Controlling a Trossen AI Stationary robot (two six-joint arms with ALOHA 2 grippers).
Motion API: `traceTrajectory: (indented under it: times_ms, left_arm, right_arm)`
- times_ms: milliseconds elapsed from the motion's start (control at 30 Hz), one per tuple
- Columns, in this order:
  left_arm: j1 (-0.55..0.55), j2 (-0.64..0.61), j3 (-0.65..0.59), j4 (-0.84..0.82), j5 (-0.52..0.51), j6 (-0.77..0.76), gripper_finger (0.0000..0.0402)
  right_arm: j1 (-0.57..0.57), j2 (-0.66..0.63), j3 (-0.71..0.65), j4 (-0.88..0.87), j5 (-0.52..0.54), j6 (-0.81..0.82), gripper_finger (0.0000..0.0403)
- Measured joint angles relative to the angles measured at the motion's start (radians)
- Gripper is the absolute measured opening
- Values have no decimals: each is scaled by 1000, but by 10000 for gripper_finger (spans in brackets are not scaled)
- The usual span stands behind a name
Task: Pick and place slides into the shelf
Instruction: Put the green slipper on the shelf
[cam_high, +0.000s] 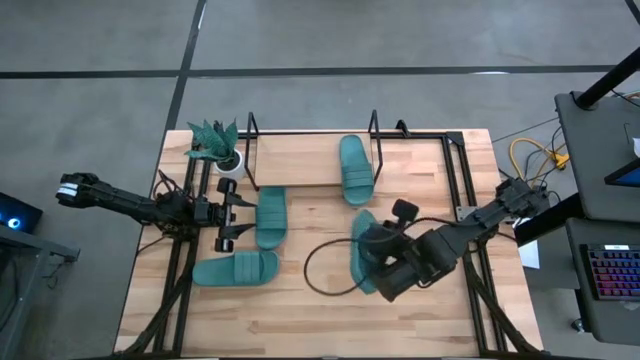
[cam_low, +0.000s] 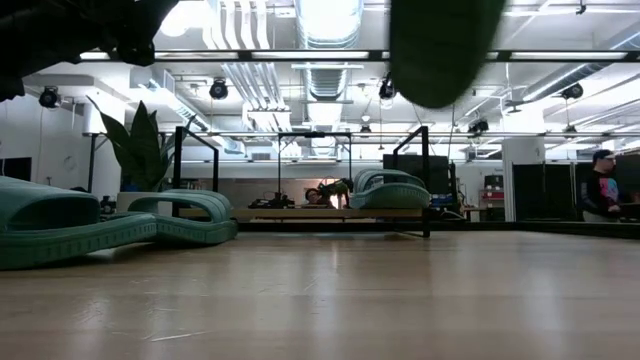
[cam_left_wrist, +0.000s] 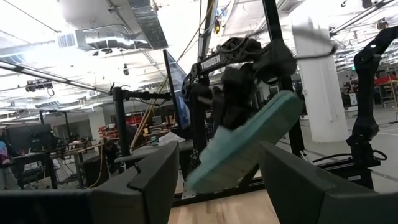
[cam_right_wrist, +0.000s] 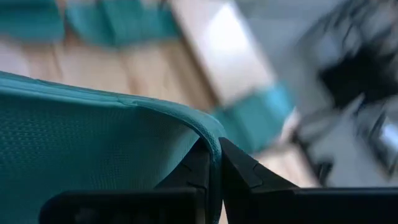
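Note:
Four teal slides show. One lies on the shelf (cam_high: 300, 162) at its right part (cam_high: 355, 168), and two rest sole-down on the table, one (cam_high: 270, 217) beside my left gripper and one (cam_high: 235, 268) nearer the front. The last slide (cam_left_wrist: 249, 143) hangs in the air over the table's middle, with my right gripper (cam_right_wrist: 214, 171) shut on it. My left gripper (cam_high: 232, 213) stands open at the table's left, holding nothing, just left of the nearest slide. My right gripper pinches a thin curved teal edge of the slide (cam_right_wrist: 208, 134) between its two fingers. The slide is lifted clear of the table (cam_low: 445, 50). In the left wrist view it hangs tilted, its ribbed sole (cam_left_wrist: 236, 158) facing the left arm and one end lower.
A small potted plant (cam_high: 215, 145) stands at the shelf's left end. Thin black wire frames (cam_high: 375, 130) rise from the shelf's board. A black cable (cam_high: 320, 265) loops over the table by my right arm. A person (cam_low: 600, 185) stands far off in the room.

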Motion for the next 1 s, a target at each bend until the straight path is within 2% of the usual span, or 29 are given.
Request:
traceTrajectory:
  times_ms: [167, 300, 400, 500, 600, 867, 1000]
  left_arm:
    - [0, 0, 0, 1, 0, 13, 204]
    - [0, 14, 0, 6, 29, 24, 204]
    - [0, 42, 1, 19, 145, 35, 204]
    - [-1, 85, 17, 55, 270, 63, 204]
    - [0, 144, 28, 110, 281, 71, 204]
    - [2, 353, 121, 159, 328, 141, 204]
    - [14, 444, 163, 229, 322, 147, 204]
  right_arm:
    - [26, 0, 11, 280, 210, -263, 13]
    - [24, -2, -4, 543, 235, -509, 13]
    - [20, -2, -20, 734, 149, -698, 13]
    - [11, -2, -26, 884, -17, -830, 13]
    - [11, -2, -27, 964, -112, -914, 13]
    - [7, -3, -28, 1050, -234, -1014, 13]
    - [7, -3, -28, 1049, -253, -1014, 13]
